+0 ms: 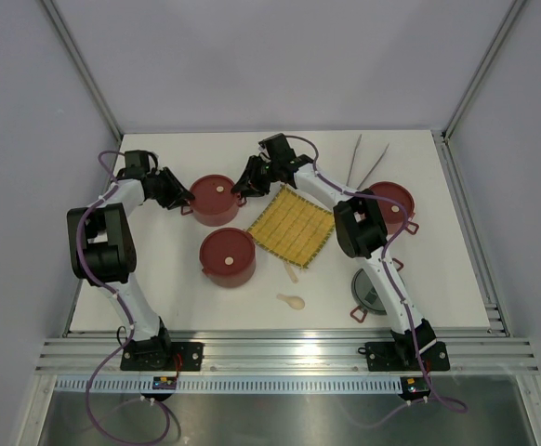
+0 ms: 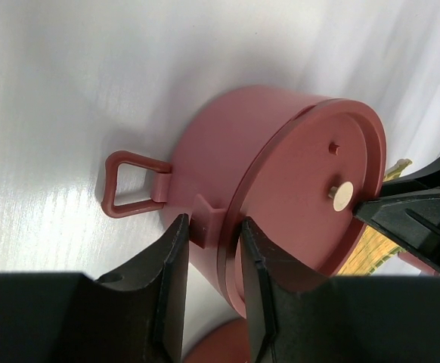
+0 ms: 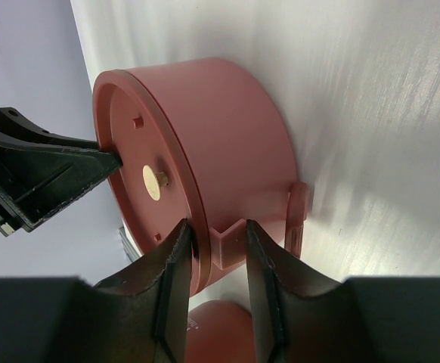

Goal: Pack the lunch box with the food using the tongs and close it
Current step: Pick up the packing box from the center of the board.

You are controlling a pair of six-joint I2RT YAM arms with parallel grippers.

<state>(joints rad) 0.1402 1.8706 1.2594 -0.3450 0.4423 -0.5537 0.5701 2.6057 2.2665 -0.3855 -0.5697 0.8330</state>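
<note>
The table [image 1: 438, 279] bears a tier [image 1: 216, 200] between left tool [image 2: 212, 227] and right tool [image 3: 218, 231]

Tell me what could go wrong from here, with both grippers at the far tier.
1. The left gripper and right gripper each straddle only a small side lug of the far tier. Such a shallow hold may slip, and uneven lifting could tilt it.
2. A tilt could let its flat lid slide off.
3. The near tier and yellow mat lie close by and could be bumped.
</note>
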